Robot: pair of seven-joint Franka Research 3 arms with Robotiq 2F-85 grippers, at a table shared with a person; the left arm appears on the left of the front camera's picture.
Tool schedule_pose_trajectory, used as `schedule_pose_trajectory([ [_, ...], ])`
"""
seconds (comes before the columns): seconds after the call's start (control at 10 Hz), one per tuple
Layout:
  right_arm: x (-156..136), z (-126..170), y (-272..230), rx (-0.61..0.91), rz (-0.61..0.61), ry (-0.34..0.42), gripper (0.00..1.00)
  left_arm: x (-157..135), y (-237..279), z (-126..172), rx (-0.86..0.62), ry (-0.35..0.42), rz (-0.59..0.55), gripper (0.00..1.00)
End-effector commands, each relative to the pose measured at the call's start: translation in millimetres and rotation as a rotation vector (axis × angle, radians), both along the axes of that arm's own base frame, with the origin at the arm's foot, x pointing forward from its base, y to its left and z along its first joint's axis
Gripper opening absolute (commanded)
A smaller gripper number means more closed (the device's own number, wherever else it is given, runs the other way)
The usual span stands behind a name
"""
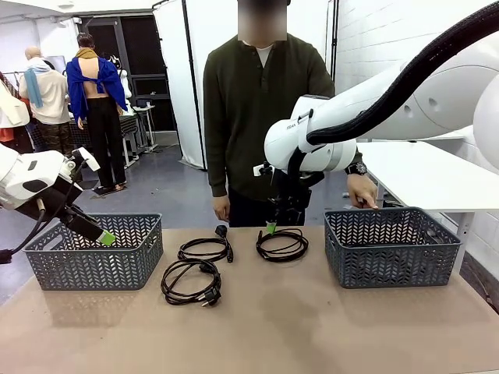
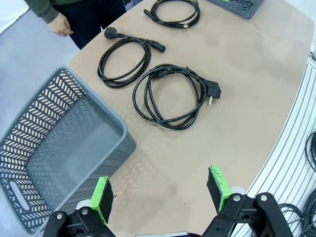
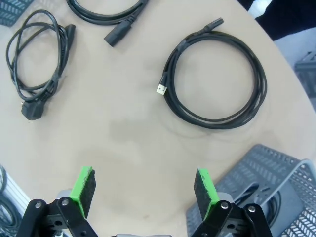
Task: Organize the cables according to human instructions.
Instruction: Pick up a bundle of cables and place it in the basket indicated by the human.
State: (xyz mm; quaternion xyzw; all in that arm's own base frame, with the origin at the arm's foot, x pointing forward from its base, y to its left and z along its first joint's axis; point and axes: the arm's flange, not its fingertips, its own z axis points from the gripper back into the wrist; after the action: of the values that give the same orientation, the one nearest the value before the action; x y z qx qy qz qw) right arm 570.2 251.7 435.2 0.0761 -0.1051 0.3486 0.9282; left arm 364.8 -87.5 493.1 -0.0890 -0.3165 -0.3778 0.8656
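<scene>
Tan table (image 1: 327, 327) under both of my hands, its near edge cut off in the front view.

The person (image 1: 257, 101) stands at the far side, beyond my right gripper (image 3: 143, 190). One of their hands (image 1: 362, 191) is at the far rim of the right basket (image 1: 390, 265). That hand is just above the rim.

The right basket lies beside my right gripper, on its right-finger side, and is clipped by the corner of the right wrist view. From the front its wall hides the inside.

The left basket (image 2: 74, 148) sits under and beside the left finger of my left gripper (image 2: 160, 190). Its far corner is in the picture.

Three coiled cables lie flat on the table:
- The USB-ended coil (image 3: 213, 122) is just ahead of my right fingertips.
- The coil with the angled plug (image 2: 213, 92) is ahead of my left gripper.
- A third coil (image 2: 146, 55) is beyond it and well apart from my pads. Its top is cut off in the right wrist view.

Both grippers are spread wide, with nothing between the green pads. From the front, my right fingers blur into the person's dark trousers.
</scene>
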Motion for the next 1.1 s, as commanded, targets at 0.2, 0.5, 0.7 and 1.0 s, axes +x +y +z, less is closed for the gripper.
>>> schedule_pose_trajectory([
  [0.2, 34.5, -18.4, 25.8, 0.018, -0.16, -0.001, 1.0, 0.8, 0.7, -0.2, -0.005, 0.003, 0.012, 1.0],
  [0.5, 60.6, -38.7, 40.6, 0.003, -0.256, 0.024, 1.0, 0.8, 0.7, -0.2, -0.005, 0.003, 0.012, 1.0],
  [0.7, 72.6, -55.1, 46.1, -0.019, -0.323, 0.048, 1.0, 0.8, 0.7, -0.2, -0.005, 0.003, 0.012, 1.0],
  [1.0, 86.5, -76.9, 53.3, -0.019, -0.37, 0.043, 1.0, 0.8, 0.7, -0.2, -0.005, 0.003, 0.012, 1.0],
])
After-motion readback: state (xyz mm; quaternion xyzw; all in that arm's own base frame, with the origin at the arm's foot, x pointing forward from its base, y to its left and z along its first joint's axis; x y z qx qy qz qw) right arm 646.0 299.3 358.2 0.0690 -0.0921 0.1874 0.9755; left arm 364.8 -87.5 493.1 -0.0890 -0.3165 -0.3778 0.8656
